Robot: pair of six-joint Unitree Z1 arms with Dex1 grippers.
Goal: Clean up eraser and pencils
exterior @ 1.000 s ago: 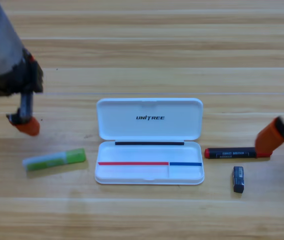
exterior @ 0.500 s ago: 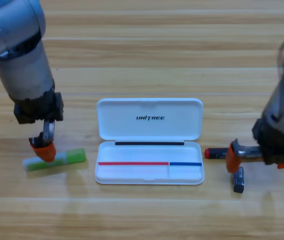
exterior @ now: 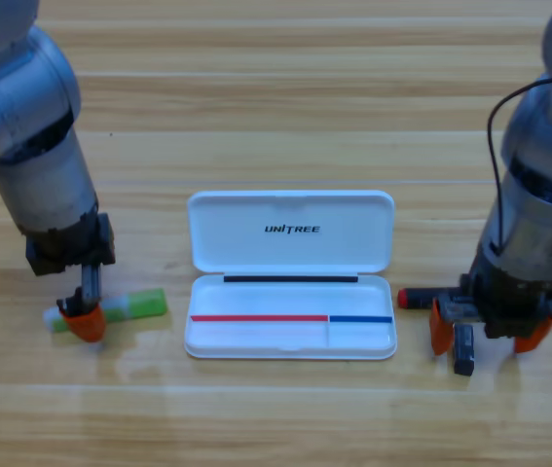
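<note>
Where the high view looks down on the wooden counter (exterior: 276,97), the white case (exterior: 290,274) lies open in the middle, its lid folded back toward the top edge. The left gripper (exterior: 85,321) points down at the left end of the white pencil with the green end (exterior: 129,306), which lies flat on the counter left of the case; I cannot tell how its jaws stand. The right gripper (exterior: 490,333) hangs low to the right of the case with its orange jaws spread apart. The eraser (exterior: 463,349) lies on the counter just inside the left-hand jaw, between the two. The black pencil with red ends (exterior: 417,298) lies just right of the case, mostly hidden under the gripper, only its left end showing.
</note>
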